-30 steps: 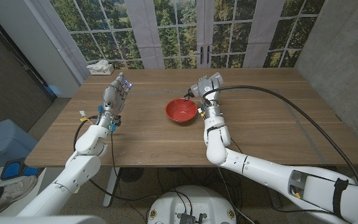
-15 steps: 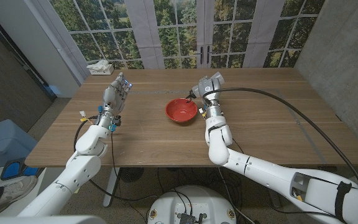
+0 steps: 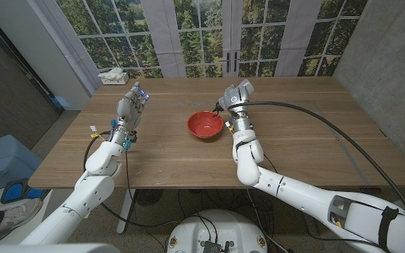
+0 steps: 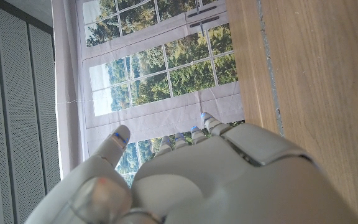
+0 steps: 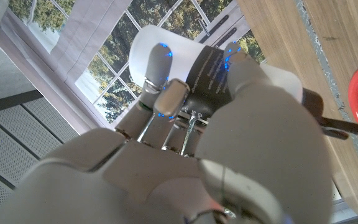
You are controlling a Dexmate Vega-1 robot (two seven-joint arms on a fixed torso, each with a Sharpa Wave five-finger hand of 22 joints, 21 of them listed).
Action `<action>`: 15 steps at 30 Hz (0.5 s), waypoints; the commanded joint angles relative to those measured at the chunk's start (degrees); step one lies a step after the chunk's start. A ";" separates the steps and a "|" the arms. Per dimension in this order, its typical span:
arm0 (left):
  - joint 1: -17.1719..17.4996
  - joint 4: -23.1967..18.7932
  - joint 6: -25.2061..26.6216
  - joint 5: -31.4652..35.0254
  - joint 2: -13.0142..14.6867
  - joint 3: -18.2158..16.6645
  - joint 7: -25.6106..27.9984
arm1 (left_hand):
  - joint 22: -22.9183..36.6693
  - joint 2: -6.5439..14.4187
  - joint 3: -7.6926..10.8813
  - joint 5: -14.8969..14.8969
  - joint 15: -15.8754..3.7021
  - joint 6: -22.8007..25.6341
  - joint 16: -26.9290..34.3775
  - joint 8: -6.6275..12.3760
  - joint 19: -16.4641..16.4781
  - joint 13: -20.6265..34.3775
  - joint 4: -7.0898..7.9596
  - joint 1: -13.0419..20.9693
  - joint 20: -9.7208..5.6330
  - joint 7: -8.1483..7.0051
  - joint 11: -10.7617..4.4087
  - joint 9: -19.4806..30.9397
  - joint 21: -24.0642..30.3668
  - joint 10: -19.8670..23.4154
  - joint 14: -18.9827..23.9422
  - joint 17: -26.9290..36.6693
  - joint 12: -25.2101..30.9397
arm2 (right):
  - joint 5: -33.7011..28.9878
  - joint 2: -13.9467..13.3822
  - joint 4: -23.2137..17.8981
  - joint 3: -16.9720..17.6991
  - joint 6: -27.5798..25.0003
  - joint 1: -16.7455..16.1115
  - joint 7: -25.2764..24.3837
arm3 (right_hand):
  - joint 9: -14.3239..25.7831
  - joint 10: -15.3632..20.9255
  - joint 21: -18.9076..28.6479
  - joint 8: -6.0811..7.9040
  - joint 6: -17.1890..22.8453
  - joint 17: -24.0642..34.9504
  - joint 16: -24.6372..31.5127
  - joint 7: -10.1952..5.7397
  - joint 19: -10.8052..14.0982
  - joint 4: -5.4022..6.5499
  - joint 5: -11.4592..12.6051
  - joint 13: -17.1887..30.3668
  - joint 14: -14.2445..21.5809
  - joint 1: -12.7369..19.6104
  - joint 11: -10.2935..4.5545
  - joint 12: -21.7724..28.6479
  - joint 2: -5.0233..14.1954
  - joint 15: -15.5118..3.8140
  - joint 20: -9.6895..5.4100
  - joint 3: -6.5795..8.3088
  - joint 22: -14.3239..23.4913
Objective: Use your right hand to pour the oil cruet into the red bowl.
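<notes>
Barely shifted since earlier, the right robot hand (image 3: pixel 233 95) clamps the smooth, slippery, rigid oil cruet (image 5: pixel 194 68) around its body, spout beside the red bowl (image 3: pixel 205 125).

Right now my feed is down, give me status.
Right hand grips oil cruet, spout over red bowl rim. Left hand open, holds nothing. Nothing in the way.

- The windows (image 3: pixel 209 28) behind the table (image 3: pixel 294 140) are printed on cloth; the table is lit evenly.
- Shadows near the windows are soft and faint.
- Both wrist views blur close to the lens; the panes glare brightly.
</notes>
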 commanded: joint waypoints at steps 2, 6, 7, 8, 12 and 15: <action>-0.17 0.17 0.19 0.03 0.05 -0.02 0.10 | 0.13 3.71 -0.14 0.14 -5.24 -0.05 0.04 0.21 0.16 0.13 -0.53 -0.37 -2.24 -0.61 -0.04 0.16 -0.22 -3.18 -4.29 -0.02 0.18 | -1.62 -1.45 -2.90 1.92 6.07 -0.88 4.34 | -2.47 18.14 -1.11 0.20 18.76 0.13 -0.05 3.51 1.16 1.90 -1.69 7.61 1.40 7.39 0.65 -1.65 1.63 0.10 -6.15 1.42 -0.37; -0.30 0.24 0.40 -0.10 0.03 0.00 0.11 | 0.13 3.68 -0.21 0.11 -5.24 -0.02 0.03 0.22 0.16 0.13 -0.68 -0.29 -2.24 -0.67 -0.01 0.16 -0.23 -3.30 -4.31 -0.05 0.14 | -0.79 -1.71 -4.97 2.68 7.59 -1.39 5.88 | -3.24 19.38 -1.44 -0.08 20.30 0.00 -0.37 4.57 2.03 2.12 -1.68 6.37 1.79 8.59 1.67 -2.09 0.99 0.11 -6.14 1.04 -0.65; -0.39 0.33 0.49 -0.17 0.06 0.04 -0.01 | 0.13 3.67 -0.22 0.10 -5.23 0.02 0.04 0.24 0.18 0.13 -0.70 -0.28 -2.24 -0.63 -0.01 0.16 -0.23 -3.27 -4.28 -0.05 0.15 | 0.40 -2.15 -5.68 3.01 8.47 -1.64 4.63 | -3.41 19.65 -1.48 -0.19 20.65 -0.04 -0.46 4.64 2.30 2.11 -1.68 6.04 1.94 8.85 1.80 -2.22 0.73 0.10 -6.13 0.90 -0.72; -0.49 0.43 0.49 -0.26 0.01 0.07 -0.12 | 0.13 3.67 -0.23 0.09 -5.21 0.08 0.04 0.26 0.19 0.13 -0.75 -0.26 -2.27 -0.57 0.04 0.16 -0.23 -3.28 -4.27 -0.06 0.15 | 0.67 -2.16 -6.10 3.17 8.83 -1.74 4.95 | -3.51 19.98 -1.58 -0.28 20.84 -0.07 -0.53 4.69 2.41 2.15 -1.67 5.80 2.05 9.03 1.95 -2.28 0.69 0.10 -6.13 0.86 -0.84; -0.77 0.68 0.53 -0.25 -0.09 0.16 -0.17 | 0.13 3.72 -0.28 0.07 -5.21 0.10 0.03 0.26 0.18 0.12 -0.89 -0.17 -2.26 -0.60 0.04 0.16 -0.26 -3.30 -4.30 -0.08 0.14 | 0.99 -1.96 -6.90 3.83 9.52 -1.93 5.87 | -4.06 21.52 -2.11 -1.16 21.73 -0.31 -1.01 4.90 3.08 2.18 -1.54 3.76 3.21 10.43 3.10 -3.26 -0.18 0.08 -6.14 0.45 -1.21; -0.84 0.67 0.68 -0.21 -0.07 0.21 -0.07 | 0.13 3.77 -0.31 0.05 -5.17 0.17 0.04 0.29 0.20 0.12 -0.97 -0.12 -2.29 -0.61 0.01 0.16 -0.26 -3.26 -4.28 -0.08 0.16 | 3.12 -2.20 -7.38 4.72 10.58 -2.34 2.76 | -4.12 21.76 -2.17 -1.31 22.26 -0.34 -1.17 5.24 3.12 2.53 -1.34 3.38 3.51 10.42 2.91 -3.47 -0.27 0.10 -6.08 0.04 -1.25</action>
